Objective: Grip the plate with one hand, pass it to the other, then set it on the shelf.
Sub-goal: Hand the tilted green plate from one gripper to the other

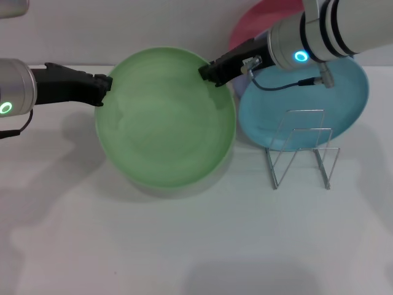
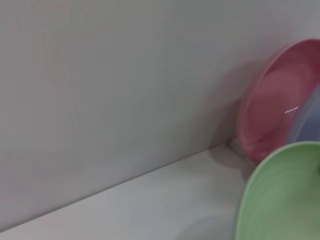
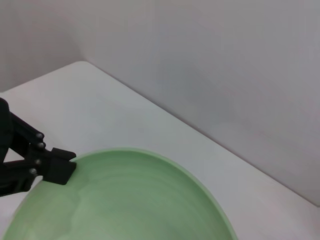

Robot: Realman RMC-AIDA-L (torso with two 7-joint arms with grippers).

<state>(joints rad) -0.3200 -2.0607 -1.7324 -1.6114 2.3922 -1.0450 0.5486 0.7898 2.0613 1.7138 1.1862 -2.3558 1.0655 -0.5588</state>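
While you've got both arms in on this one, the light green plate sits in the centre-left of the head view, held up off the white table with its shadow showing under the lower rim. Your left gripper comes in from the left edge of the frame on the silver-grey arm with the green ring light, and its black fingers are clamped on the plate's left rim; the right wrist view shows that pinch nicely. Your right gripper, on the white black-banded arm with the blue light, reaches down from the upper right and meets the plate's upper-right rim, but I honestly can't tell if it's pinched shut on it or just touching. The wire plate rack stands right of centre, well clear of the green plate, with a turquoise plate standing tilted in it. A pink plate leans against the back wall at the top of the frame.
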